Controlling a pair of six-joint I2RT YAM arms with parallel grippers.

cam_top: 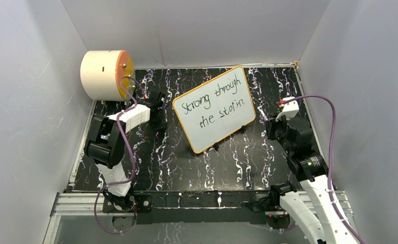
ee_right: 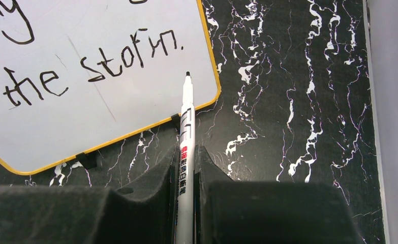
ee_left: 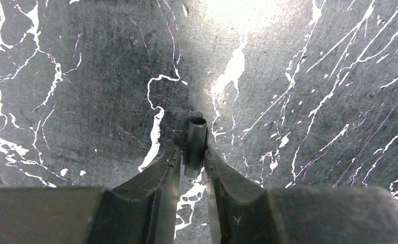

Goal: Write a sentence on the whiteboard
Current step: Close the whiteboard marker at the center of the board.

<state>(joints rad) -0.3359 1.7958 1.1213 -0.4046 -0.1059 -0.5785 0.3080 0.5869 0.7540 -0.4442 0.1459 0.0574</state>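
The whiteboard [cam_top: 214,109], orange-framed with small black feet, lies tilted in the middle of the black marbled table and reads "Strong through the storm." My right gripper [ee_right: 186,152] is shut on a white uncapped marker [ee_right: 186,117]. Its black tip points at the whiteboard [ee_right: 85,101] near the lower right corner, just below the word "storm". In the top view the right gripper [cam_top: 277,126] sits just right of the board. My left gripper [cam_top: 158,109], left of the board, hangs low over the table. Its jaws are closing on a small dark marker cap [ee_left: 196,145] that stands between the fingertips [ee_left: 172,157].
A cream cylinder with an orange face [cam_top: 105,74] rests at the back left corner. Grey walls enclose the table on three sides. An aluminium rail [cam_top: 196,199] runs along the near edge by the arm bases.
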